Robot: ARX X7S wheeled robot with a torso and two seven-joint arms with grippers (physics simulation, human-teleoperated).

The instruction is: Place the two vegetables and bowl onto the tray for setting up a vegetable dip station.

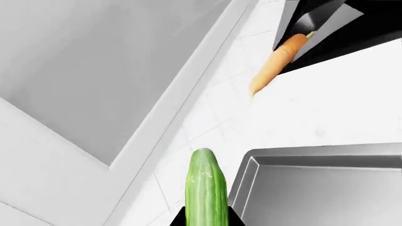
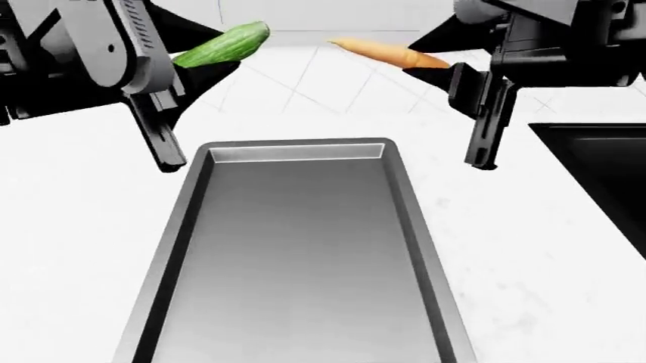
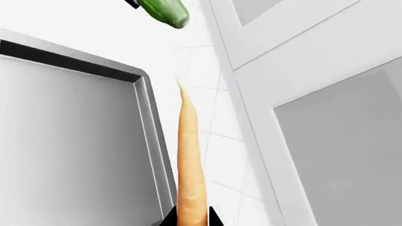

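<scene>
**Both vegetables in hand, held past the tray's far end**

My left tool (image 2: 207, 62) is closed on the cucumber (image 2: 224, 44), gripping one end, so most of it sticks out free toward the middle. My right tool (image 2: 429, 66) is closed on the carrot (image 2: 382, 51) at its stem end, tip pointing left toward the cucumber. The two free ends are near but apart.

Both are held in the air over the white surface (image 2: 81, 227), just beyond the far rim of the tray (image 2: 298, 151). The tray bed is bare. End grips leave the long bodies clear, which I judge should let each lie flat once lowered.

Bowl: not in any view. A black sink (image 2: 606, 174) sits at right.

Judgement: bring both near, over the bed, then release.
</scene>
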